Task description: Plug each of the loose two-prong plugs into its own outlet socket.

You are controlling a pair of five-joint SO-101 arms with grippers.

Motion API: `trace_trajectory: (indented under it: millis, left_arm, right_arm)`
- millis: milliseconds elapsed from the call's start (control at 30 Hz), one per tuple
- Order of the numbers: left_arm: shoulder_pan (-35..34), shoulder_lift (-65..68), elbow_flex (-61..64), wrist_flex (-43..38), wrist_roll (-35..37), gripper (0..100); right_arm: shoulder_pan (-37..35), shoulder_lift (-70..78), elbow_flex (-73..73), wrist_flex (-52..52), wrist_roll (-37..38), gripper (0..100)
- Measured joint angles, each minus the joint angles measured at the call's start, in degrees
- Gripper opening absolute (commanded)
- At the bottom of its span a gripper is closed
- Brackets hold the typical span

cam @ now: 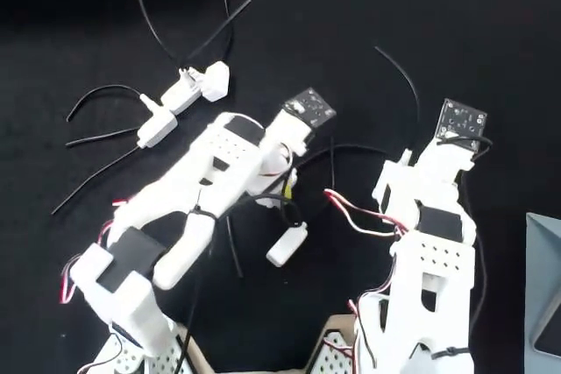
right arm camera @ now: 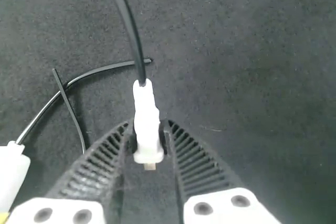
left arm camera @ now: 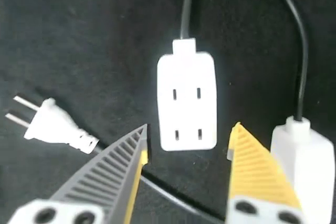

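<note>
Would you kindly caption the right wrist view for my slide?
Right end effector grips a white plug, its black cord trailing away.

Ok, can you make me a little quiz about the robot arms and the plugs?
1. True or false: the right gripper is clamped on a white plug.
2. In the left wrist view, how many slots does the white outlet show? A two, B four, C six.
3. Fill in: the left gripper is ___ (open or shut).
Key: 1 true; 2 B; 3 open.
</note>
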Motion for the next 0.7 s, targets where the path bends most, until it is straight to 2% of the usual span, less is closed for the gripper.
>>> trace_trajectory:
  millis: [167, 333, 533, 700]
  left_arm:
    - [-0.44, 4.13, 0.00, -2.46, 0.00, 22]
    - [-0.53, 4.57, 0.00, -2.11, 0.09, 3]
    - [0.70, -0.97, 0.00, 2.99, 0.18, 3]
    - [-1.49, -10.20, 0.26, 10.11, 0.18, 3]
  right_arm:
    - [0.00, 0.00, 0.70, 0.00, 0.00, 1.1]
    - [0.00, 0.00, 0.70, 0.00, 0.00, 1.1]
    - [0.00, 0.00, 0.70, 0.00, 0.00, 1.1]
    - [0.00, 0.00, 0.70, 0.00, 0.00, 1.1]
